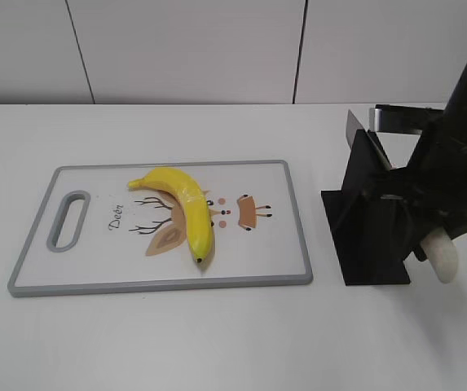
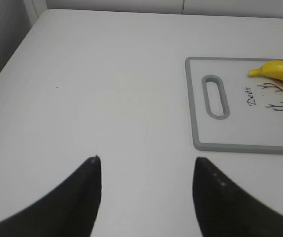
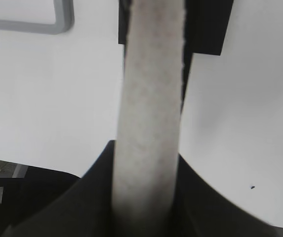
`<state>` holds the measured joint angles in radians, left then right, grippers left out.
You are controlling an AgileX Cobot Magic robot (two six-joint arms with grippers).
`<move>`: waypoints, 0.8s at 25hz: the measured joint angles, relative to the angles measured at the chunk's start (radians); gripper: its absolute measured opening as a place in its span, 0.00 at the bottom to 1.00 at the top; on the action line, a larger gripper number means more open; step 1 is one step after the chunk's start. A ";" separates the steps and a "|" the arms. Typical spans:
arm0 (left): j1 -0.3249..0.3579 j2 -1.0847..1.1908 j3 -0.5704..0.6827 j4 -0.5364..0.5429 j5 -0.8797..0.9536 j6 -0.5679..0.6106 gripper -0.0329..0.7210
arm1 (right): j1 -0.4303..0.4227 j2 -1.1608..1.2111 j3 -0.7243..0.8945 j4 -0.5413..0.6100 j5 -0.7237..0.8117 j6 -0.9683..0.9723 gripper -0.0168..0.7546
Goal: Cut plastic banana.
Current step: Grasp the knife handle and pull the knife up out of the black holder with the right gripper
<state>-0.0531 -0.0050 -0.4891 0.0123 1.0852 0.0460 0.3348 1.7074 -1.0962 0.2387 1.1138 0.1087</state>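
Note:
The plastic banana [image 1: 186,208] is yellow and curved and lies on the white cutting board [image 1: 274,252], with its dark tip toward the front. Its stem end also shows in the left wrist view [image 2: 279,73]. My right gripper [image 1: 430,236] is shut on a white knife handle [image 3: 153,74] at the black knife stand [image 1: 372,228], to the right of the board. The handle's rounded end [image 1: 446,258] sticks out below the gripper. My left gripper [image 2: 147,160] is open and empty over bare table to the left of the board. It is out of the exterior view.
The board has a grey rim and a handle slot [image 1: 68,220] at its left end, and a deer drawing under the banana. A metal blade [image 1: 400,120] shows behind the stand's top. The board's corner [image 3: 57,24] appears in the right wrist view. A wall runs along the back.

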 joint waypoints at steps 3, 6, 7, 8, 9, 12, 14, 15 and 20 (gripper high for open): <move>0.000 0.000 0.000 0.000 0.000 0.000 0.77 | 0.000 -0.022 0.000 0.003 0.016 0.002 0.25; 0.000 0.000 0.000 0.000 0.000 0.000 0.76 | 0.000 -0.056 -0.001 0.003 0.029 0.004 0.25; 0.000 0.000 0.000 0.000 0.000 0.000 0.76 | 0.000 -0.069 -0.005 0.003 0.035 0.005 0.25; 0.000 0.000 0.000 0.000 0.000 0.000 0.76 | 0.000 -0.078 -0.012 0.003 0.043 0.006 0.25; 0.000 0.000 0.000 0.000 0.000 0.000 0.76 | 0.000 -0.087 -0.019 0.003 0.049 0.008 0.25; 0.000 0.000 0.000 0.000 0.000 0.000 0.75 | 0.000 -0.111 -0.057 0.003 0.069 0.015 0.25; 0.000 0.000 0.000 0.000 0.000 0.000 0.75 | 0.000 -0.120 -0.095 0.001 0.081 0.011 0.25; 0.000 0.000 0.000 0.000 0.000 0.000 0.75 | 0.001 -0.123 -0.115 0.002 0.084 0.007 0.25; 0.000 0.000 0.000 0.000 0.000 0.000 0.75 | 0.002 -0.125 -0.231 -0.040 0.101 0.024 0.25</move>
<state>-0.0531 -0.0050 -0.4891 0.0123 1.0852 0.0460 0.3365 1.5826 -1.3269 0.1987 1.2151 0.1323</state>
